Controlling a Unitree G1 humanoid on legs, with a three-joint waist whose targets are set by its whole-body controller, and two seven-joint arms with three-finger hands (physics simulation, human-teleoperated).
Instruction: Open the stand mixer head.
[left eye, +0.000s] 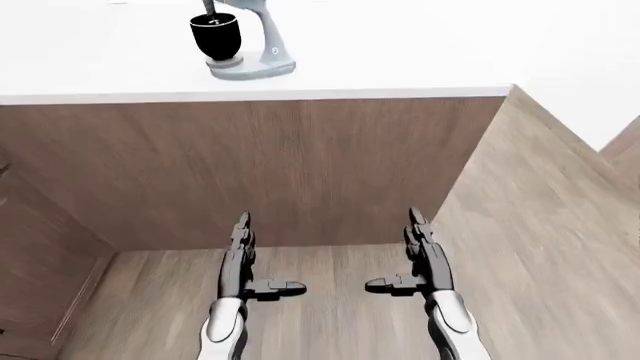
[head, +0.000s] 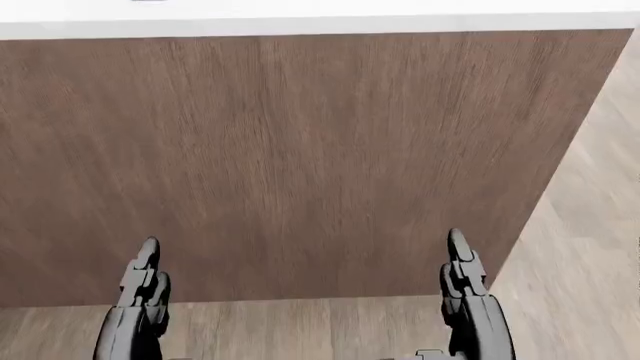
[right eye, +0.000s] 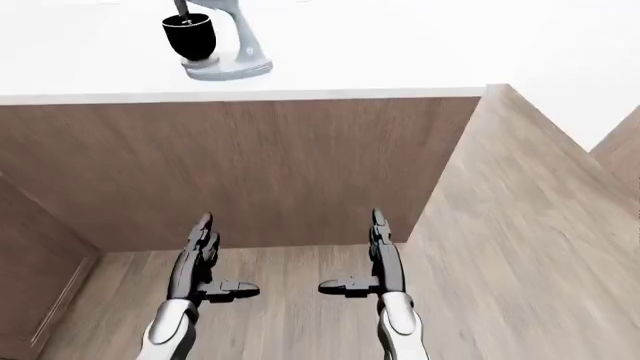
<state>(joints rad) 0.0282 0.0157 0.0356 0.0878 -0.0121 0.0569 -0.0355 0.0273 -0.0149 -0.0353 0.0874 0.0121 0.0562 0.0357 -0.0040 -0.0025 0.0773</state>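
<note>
A grey stand mixer (left eye: 247, 46) with a black bowl (left eye: 215, 35) stands on the white counter (left eye: 400, 52) at the top left of the left-eye view; its head is cut off by the top edge. It also shows in the right-eye view (right eye: 222, 45). My left hand (left eye: 250, 259) and right hand (left eye: 405, 255) are held low over the floor, far below the counter top, fingers stretched out and thumbs pointing inward. Both are open and empty.
The counter's wooden side panel (left eye: 260, 165) stands right ahead of my hands. Wooden floor (left eye: 540, 225) runs past the counter's right corner. Another wooden cabinet face (left eye: 30, 247) is at the left.
</note>
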